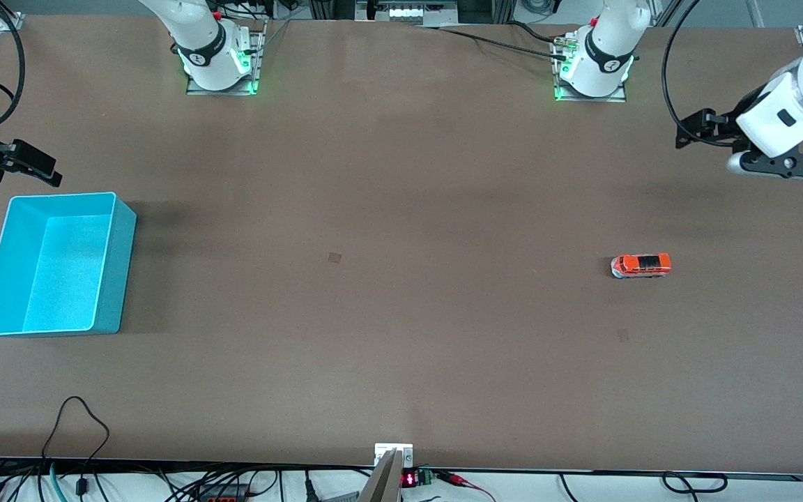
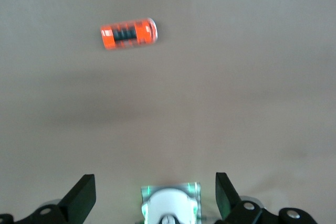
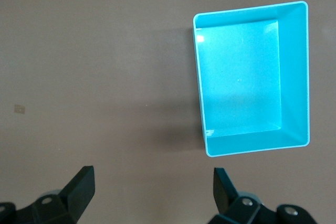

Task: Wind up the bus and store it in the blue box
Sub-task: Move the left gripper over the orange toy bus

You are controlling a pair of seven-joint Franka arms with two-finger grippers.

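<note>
Blue box (image 1: 53,265) empty, bus (image 1: 640,265) untouched on table (image 1: 401,348); left claw (image 2: 155,195) and right claw (image 3: 152,188) wide, high above them

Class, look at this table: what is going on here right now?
Nothing is being handled yet. The bus sits alone on the table toward the left arm's end, and the blue box stands empty at the right arm's end. The left gripper and the right gripper both hang open above the table, holding nothing.
</note>
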